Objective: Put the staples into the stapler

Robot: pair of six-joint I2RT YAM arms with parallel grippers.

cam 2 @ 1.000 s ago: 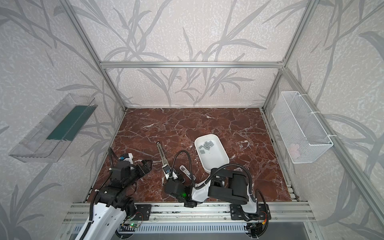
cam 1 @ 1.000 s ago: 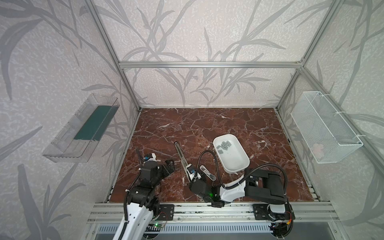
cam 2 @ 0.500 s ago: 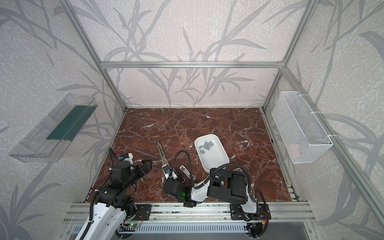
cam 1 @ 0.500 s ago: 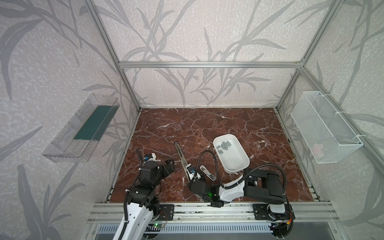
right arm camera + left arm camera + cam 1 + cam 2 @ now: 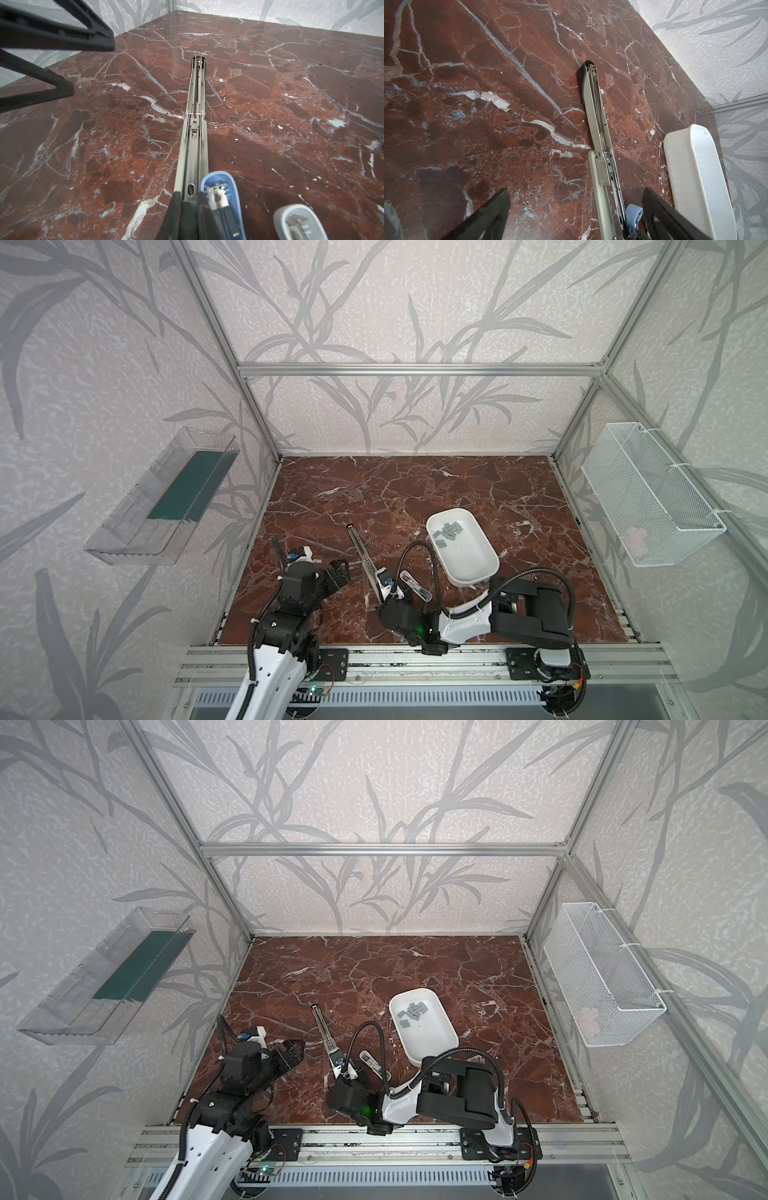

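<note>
No change: right hand (image 5: 188, 199) on stapler (image 5: 195, 124)

Right end effector (image 5: 189, 200) hides stapler's (image 5: 194, 135) near end.

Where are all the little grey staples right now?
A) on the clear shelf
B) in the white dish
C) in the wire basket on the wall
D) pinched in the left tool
B: the staples lie in a loose pile at one end of the white dish on the table, as both top views show.
</note>
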